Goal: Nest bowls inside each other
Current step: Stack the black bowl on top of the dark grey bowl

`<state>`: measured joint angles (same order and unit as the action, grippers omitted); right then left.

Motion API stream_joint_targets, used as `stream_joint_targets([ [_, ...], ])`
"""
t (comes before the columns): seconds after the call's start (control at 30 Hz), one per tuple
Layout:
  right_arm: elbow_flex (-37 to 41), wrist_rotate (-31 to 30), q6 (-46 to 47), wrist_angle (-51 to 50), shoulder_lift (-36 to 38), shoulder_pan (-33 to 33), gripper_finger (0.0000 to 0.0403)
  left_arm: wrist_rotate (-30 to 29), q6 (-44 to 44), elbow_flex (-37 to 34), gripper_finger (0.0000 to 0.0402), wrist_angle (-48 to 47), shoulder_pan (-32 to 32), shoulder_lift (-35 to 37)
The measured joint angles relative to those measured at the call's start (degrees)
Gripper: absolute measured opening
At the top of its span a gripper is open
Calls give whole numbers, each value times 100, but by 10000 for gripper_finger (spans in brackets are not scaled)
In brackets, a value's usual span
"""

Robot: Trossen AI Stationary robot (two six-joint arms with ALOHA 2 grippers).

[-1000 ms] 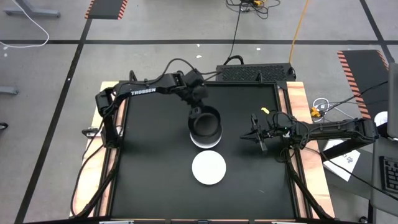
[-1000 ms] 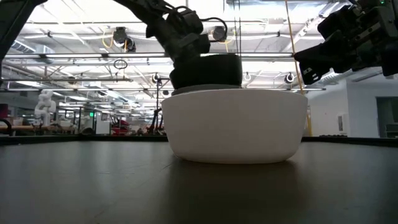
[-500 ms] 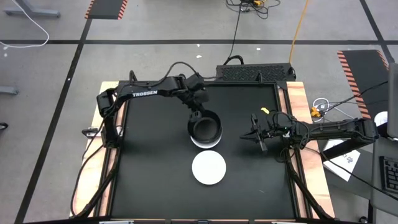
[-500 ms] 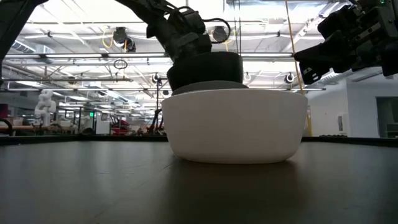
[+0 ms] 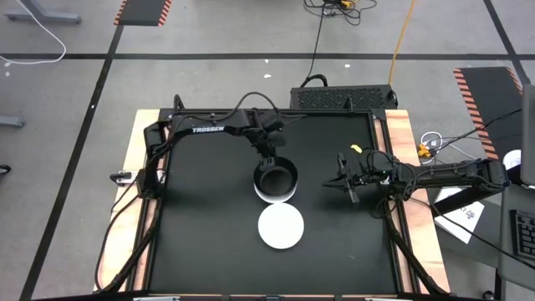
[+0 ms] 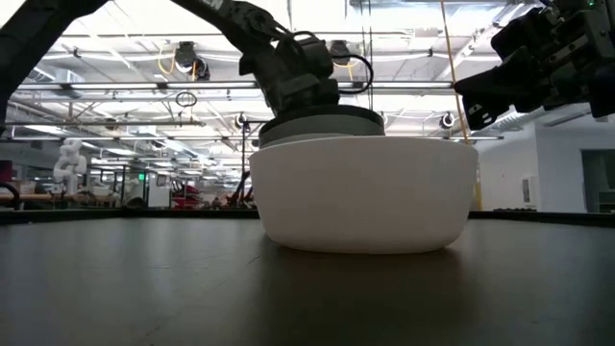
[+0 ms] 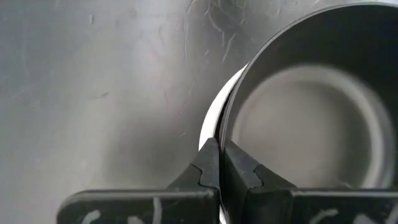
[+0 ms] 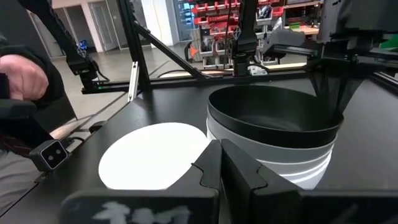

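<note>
Low, left hand on black bowl.

The left claw, pinching the black bowl by its rim, has lowered it from above the white bowl stack until it sits nested inside.

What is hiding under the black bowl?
The black bowl sits inside a stack of white bowls, the left gripper shut on its rim. Only the white rims and sides show. How many bowls are stacked there is hidden.
</note>
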<state>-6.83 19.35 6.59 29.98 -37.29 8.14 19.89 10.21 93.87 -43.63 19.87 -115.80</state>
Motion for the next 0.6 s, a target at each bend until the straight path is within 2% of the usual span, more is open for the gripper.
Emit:
stream_joint_targets([
  [0.27,0,0,-26,-76,0,0,0,-887,65,494,1,-806,-186,-21],
  [0.6,0,0,-109,-160,2,0,0,-946,81,562,1,-829,-394,-18],
])
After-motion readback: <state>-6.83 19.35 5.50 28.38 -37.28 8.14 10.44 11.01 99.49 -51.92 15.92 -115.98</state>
